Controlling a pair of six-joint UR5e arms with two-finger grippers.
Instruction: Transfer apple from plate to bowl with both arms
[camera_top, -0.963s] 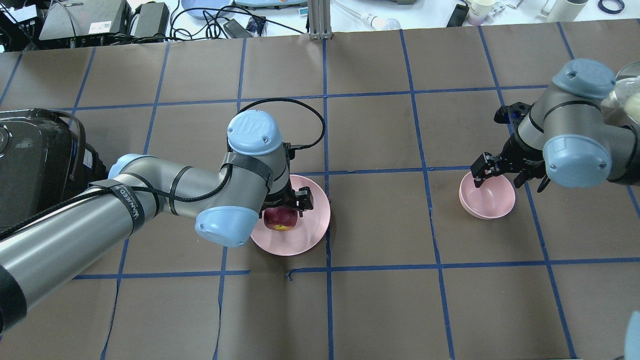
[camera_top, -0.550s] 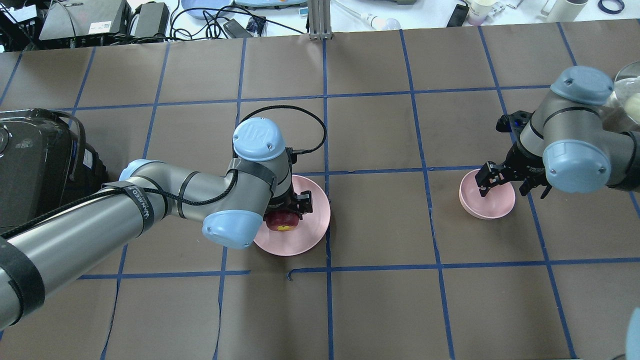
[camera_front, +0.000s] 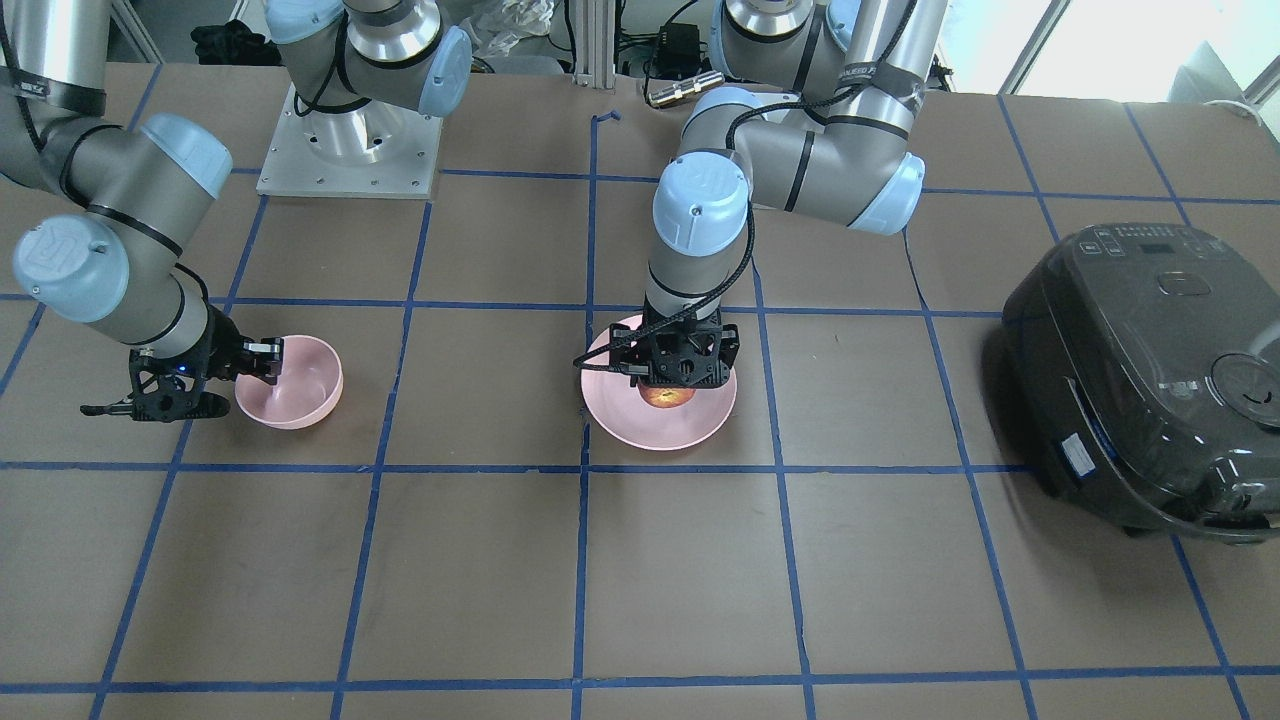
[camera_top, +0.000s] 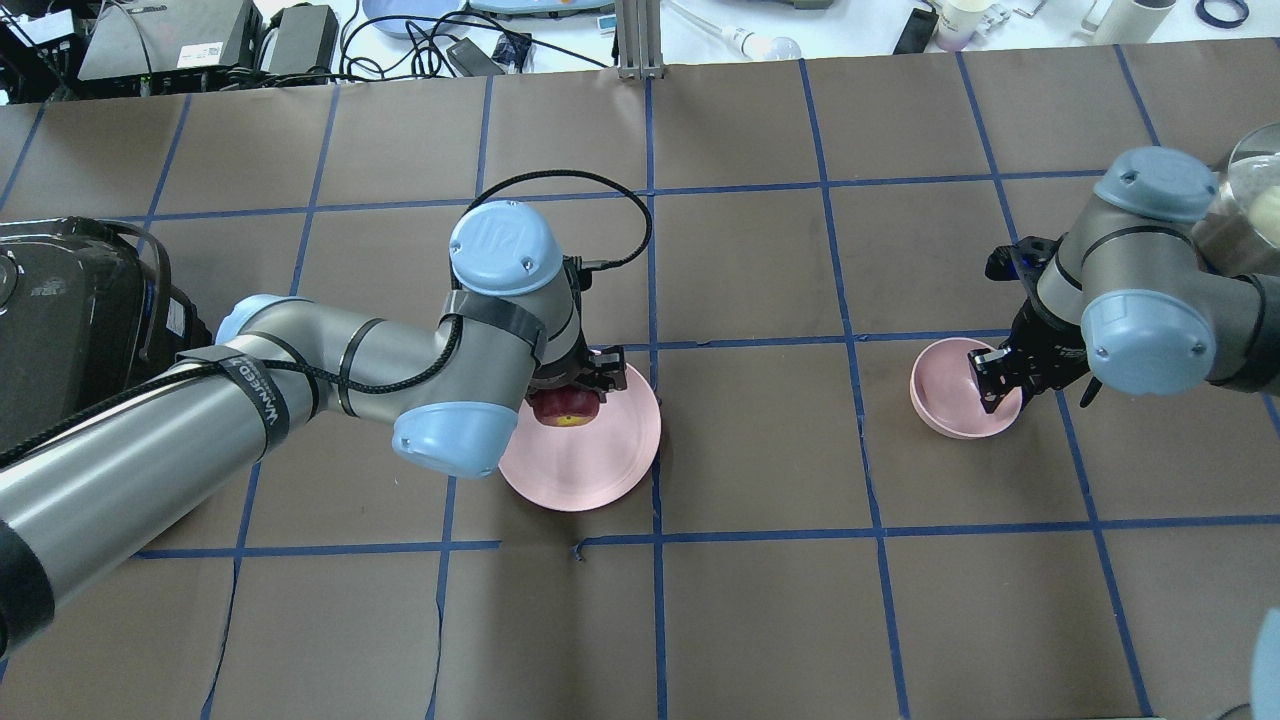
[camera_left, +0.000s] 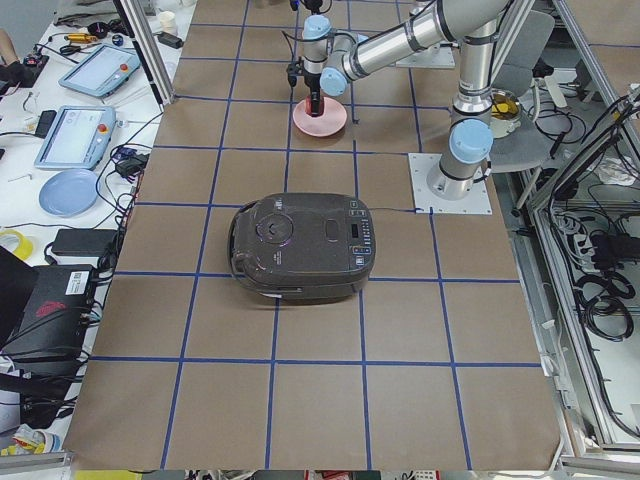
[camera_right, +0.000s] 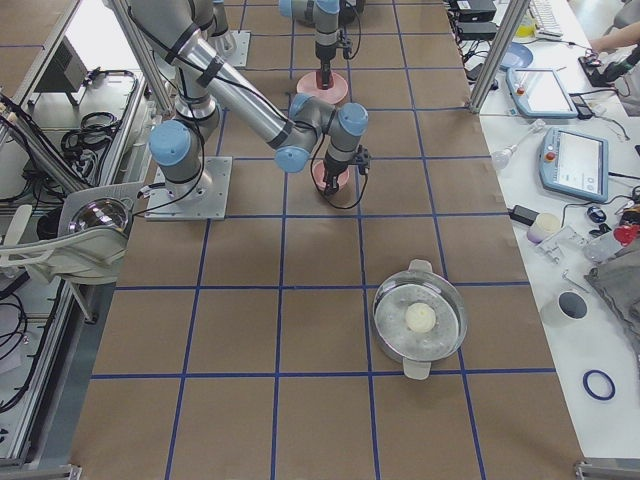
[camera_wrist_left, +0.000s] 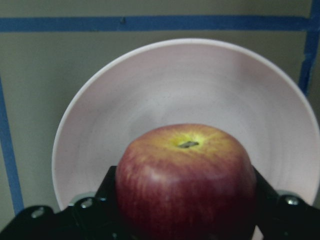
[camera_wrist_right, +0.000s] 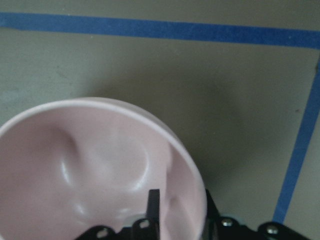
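Note:
The dark red apple with its yellowish top is clamped between the fingers of my left gripper. It hangs just above the pale pink plate, over the plate's far side. It also shows in the front view over the plate. The small pink bowl stands to the right. My right gripper is closing on its right rim, with one finger inside the bowl and the other outside.
A dark rice cooker sits at the robot's far left. A steel pot holding a pale ball stands at the far right. Monitors, cables and cups line the bench beyond the table's far edge.
My left gripper has risen with the apple and shifted toward the plate's far side. My right gripper has moved over the bowl's rim and is closing on it; the bowl has shifted slightly left.

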